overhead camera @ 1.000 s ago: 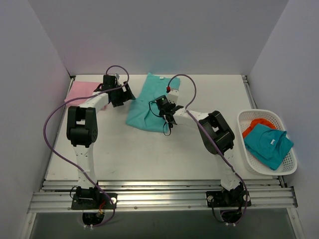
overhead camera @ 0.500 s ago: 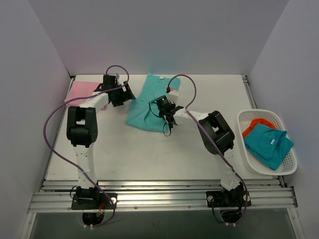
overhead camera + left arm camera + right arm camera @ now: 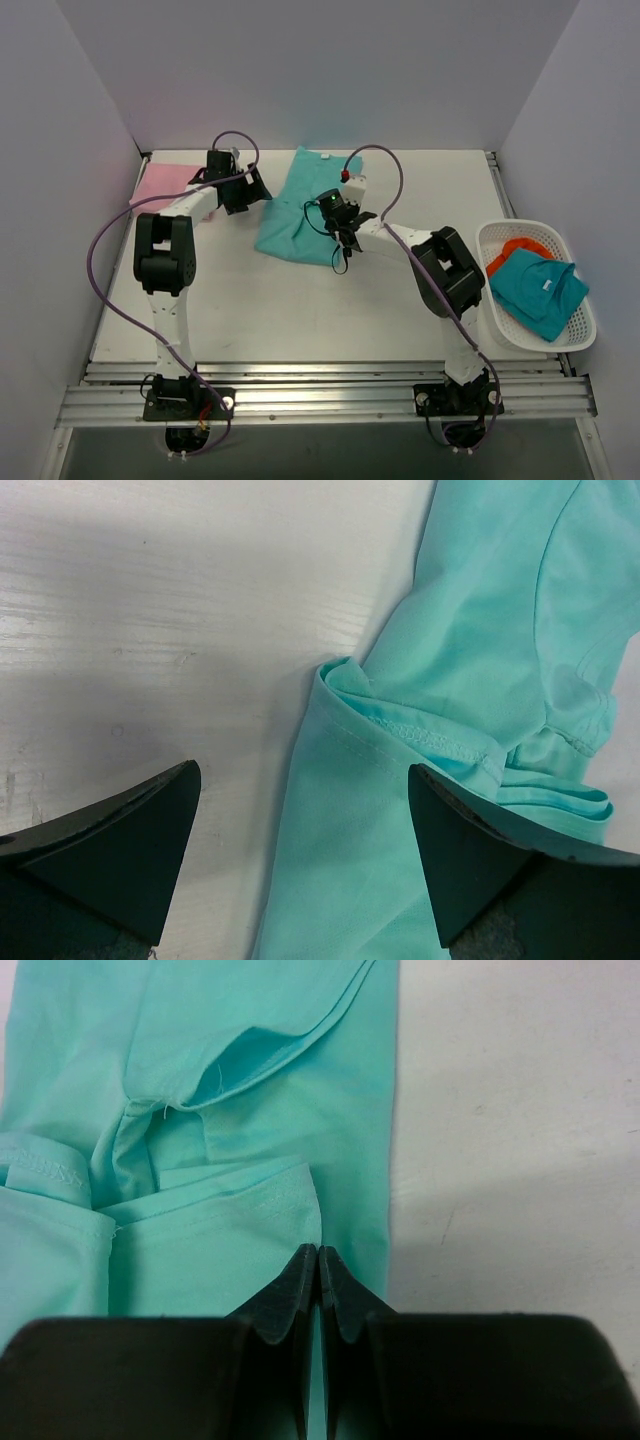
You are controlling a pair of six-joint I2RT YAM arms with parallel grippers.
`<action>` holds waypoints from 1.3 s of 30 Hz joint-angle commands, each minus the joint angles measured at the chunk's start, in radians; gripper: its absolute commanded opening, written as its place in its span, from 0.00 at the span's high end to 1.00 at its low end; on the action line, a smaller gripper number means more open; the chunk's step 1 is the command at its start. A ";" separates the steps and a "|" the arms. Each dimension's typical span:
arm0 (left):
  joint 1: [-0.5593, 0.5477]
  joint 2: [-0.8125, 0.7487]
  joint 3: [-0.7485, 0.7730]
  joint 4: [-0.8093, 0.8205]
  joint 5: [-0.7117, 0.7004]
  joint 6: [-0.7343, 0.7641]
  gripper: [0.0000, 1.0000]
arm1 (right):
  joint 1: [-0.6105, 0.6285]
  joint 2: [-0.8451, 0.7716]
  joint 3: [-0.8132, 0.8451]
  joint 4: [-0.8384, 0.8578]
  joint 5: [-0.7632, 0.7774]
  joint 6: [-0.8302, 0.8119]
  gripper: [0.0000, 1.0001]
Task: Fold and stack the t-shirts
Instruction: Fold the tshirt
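The turquoise-green t-shirt [image 3: 296,205] lies partly folded at the back middle of the table. My right gripper [image 3: 338,222] is over its right side, shut on a folded edge of the cloth; in the right wrist view the fingertips [image 3: 318,1250] pinch the corner of a folded layer of the shirt [image 3: 200,1060]. My left gripper [image 3: 248,190] is open at the shirt's left edge; in the left wrist view its jaws [image 3: 302,780] stand wide above a bunched sleeve hem [image 3: 420,730]. The pale pink t-shirt [image 3: 160,180] lies flat at the back left.
A white basket [image 3: 520,228] stands at the right table edge, holding a teal shirt [image 3: 540,285] over an orange one [image 3: 510,250]. White walls close in the back and sides. A metal rail runs along the table's near edge.
My right wrist has shifted slightly right and its cable has lifted; the shirt's lower right part moved a little with it. The left arm has not moved.
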 commanded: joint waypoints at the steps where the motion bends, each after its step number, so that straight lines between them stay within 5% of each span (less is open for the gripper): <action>1: 0.010 -0.002 0.010 0.041 0.014 -0.004 0.06 | -0.008 -0.061 -0.015 -0.033 0.072 0.004 1.00; 20: 0.010 -0.002 0.005 0.042 0.011 -0.001 0.06 | -0.034 0.046 -0.023 -0.132 0.124 0.114 1.00; 21: 0.010 -0.003 0.003 0.042 0.009 -0.001 0.06 | -0.034 0.063 -0.019 -0.135 0.121 0.118 0.94; 22: 0.010 -0.006 0.002 0.042 0.009 -0.001 0.06 | -0.036 0.069 -0.016 -0.139 0.122 0.125 0.69; 25: 0.008 -0.031 -0.015 0.047 -0.005 -0.006 0.06 | -0.036 0.063 -0.023 -0.145 0.130 0.140 0.16; 26: 0.008 -0.043 -0.036 0.059 -0.009 -0.008 0.06 | -0.036 0.055 -0.037 -0.147 0.139 0.141 0.06; 39: -0.009 -0.430 -0.375 0.131 -0.235 -0.086 0.06 | 0.001 -0.302 -0.282 -0.149 0.199 0.190 0.00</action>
